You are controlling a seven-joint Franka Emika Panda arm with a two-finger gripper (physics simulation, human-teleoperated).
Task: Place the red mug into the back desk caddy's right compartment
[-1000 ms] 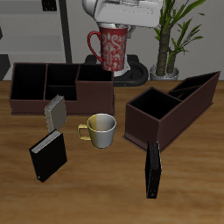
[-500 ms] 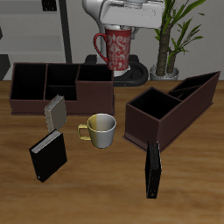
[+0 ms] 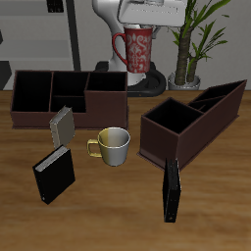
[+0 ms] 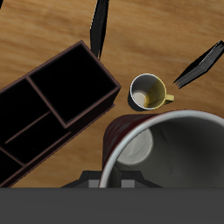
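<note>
Back desk caddy [image 3: 69, 98]: I see it along the bench's back edge, long and low, dark brown, with three black sections, all of them bare.
Right compartment [image 3: 31, 91]: the wide end section, at the end nearest the mug I am carrying.
Grey block [image 3: 62, 125]: leans against the caddy's front wall.
Black book [image 3: 54, 175]: stands upright nearer the bench's front edge.
Cream mug [image 3: 112, 145]: upright at mid-bench, nothing inside, handle toward the long caddy.
Red mug [image 3: 135, 49]: I have it in the air over the bench, upright, above and beyond the caddy's near end; the wrist view shows its whitish inside [image 4: 166, 162] holding nothing.
Gripper [image 3: 147, 17]: sits on the red mug's rim; I cannot tell how far the fingers are apart.
Angled caddy [image 3: 191, 120]: slanted dark brown box, black inside, bare.
Second black book [image 3: 173, 189]: stands near the bench's front edge.
Surface: wood-grain bench.
Room: a potted plant [image 3: 191, 39] behind the bench.
</note>
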